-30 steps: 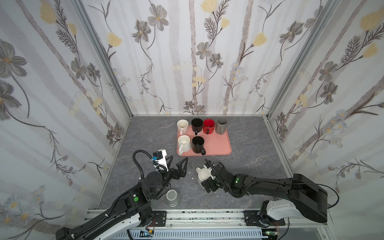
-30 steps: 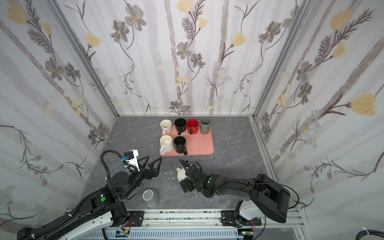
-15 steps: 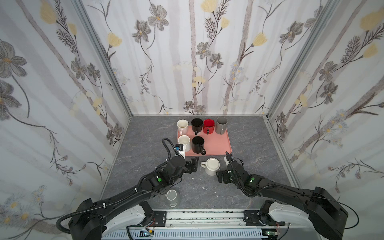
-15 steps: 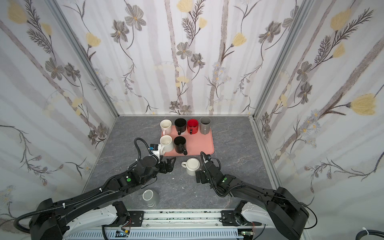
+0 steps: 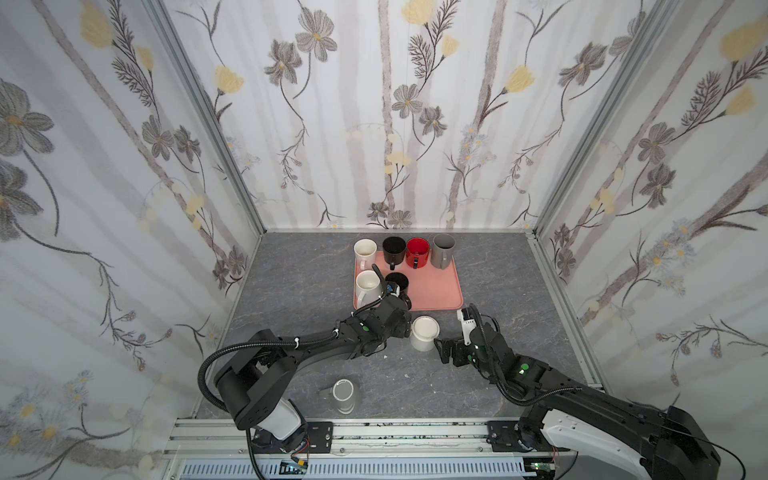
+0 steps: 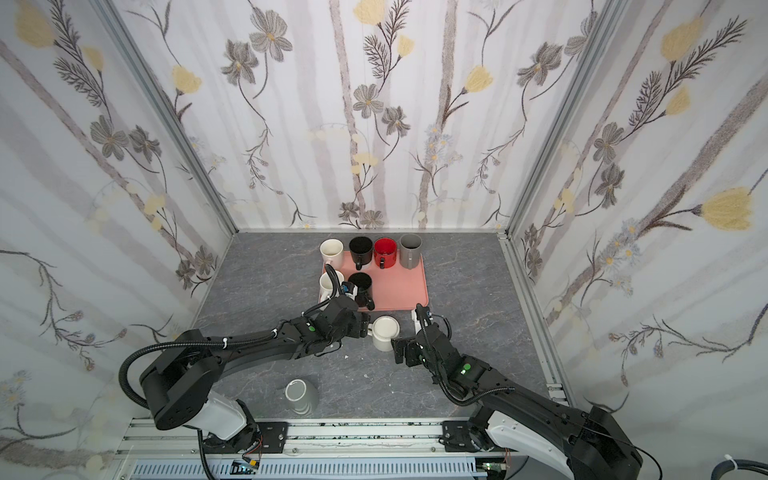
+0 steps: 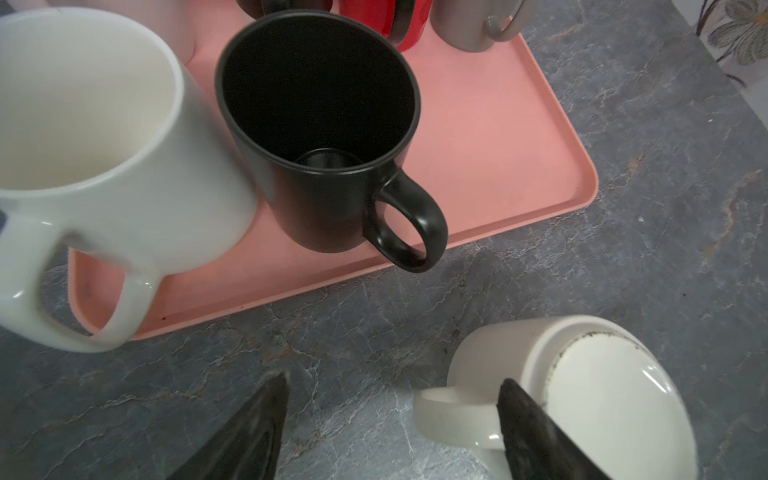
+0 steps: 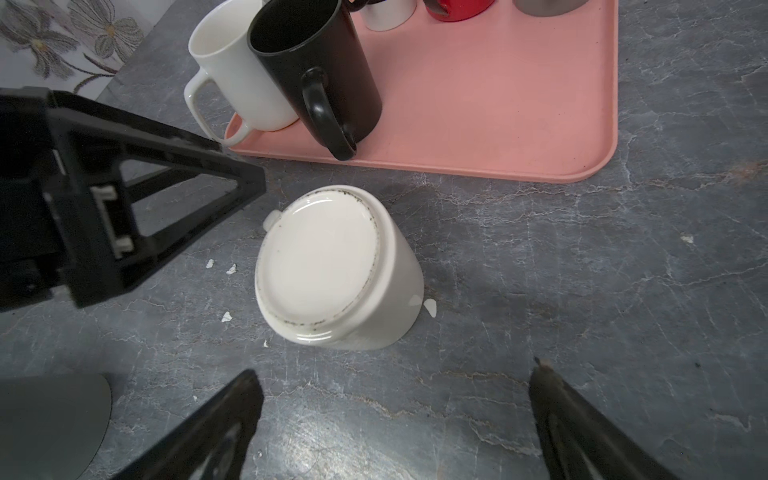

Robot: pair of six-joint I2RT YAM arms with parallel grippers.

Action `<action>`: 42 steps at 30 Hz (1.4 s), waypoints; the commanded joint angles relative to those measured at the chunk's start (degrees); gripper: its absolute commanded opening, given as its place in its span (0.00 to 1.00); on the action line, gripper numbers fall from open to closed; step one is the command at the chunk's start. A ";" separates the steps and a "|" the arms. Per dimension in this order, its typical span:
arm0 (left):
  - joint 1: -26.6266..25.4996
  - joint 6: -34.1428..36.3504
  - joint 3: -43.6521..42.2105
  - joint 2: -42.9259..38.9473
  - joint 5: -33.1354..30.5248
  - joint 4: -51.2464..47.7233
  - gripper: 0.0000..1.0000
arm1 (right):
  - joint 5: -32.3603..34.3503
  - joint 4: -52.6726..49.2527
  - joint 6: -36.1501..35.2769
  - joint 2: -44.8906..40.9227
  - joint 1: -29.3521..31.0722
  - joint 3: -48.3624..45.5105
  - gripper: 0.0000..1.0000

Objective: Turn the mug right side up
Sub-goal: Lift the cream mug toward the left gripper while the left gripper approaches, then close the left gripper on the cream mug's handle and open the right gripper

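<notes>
**Upturned mug on the bench: condition and hold points**

I find the cream mug (image 5: 424, 330) standing mouth down on the bench (image 5: 299, 291). It sits just in front of the pink tray (image 5: 440, 291), apart from it, with its base uppermost. Its handle (image 7: 432, 409) points toward the left arm.

Left pincer (image 7: 393, 378): jaws apart, gripping nothing. In the left wrist view the handle lies between them, close against one finger (image 7: 532, 428), while the other finger is well clear. I cannot tell whether the near finger touches.

Right pincer (image 8: 392, 370): spread wide and empty. The mug is just ahead of it, not between the jaws.

Handling, in my judgement: glazed ceramic, stiff, fairly heavy, smooth and likely slippery under hard fingers. It is also brittle. Small white flecks (image 8: 226, 316) lie on the bench around it, and I cannot say whether they came off this mug. It should not be dropped or knocked against the tray.

Where to hold: the handle offers a narrow, positive purchase but would let the mug swing. A grip across the body wall is steadier for turning over, though it needs wide jaws. I would keep off the rim, which is hidden against the bench.
</notes>
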 commanded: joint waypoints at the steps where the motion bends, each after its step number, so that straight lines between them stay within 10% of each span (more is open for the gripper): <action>1: 0.09 0.42 1.20 2.45 -0.05 -1.20 0.79 | 0.36 -0.39 0.11 -1.54 0.00 -0.28 0.99; 21: -7.66 -2.03 -6.83 -9.02 14.97 0.64 0.70 | 0.41 1.37 -2.95 -1.86 -3.81 -0.70 1.00; 42: -19.41 2.15 3.21 2.05 -5.99 -9.18 0.45 | -2.94 -0.36 -2.59 -6.39 -10.22 -2.22 1.00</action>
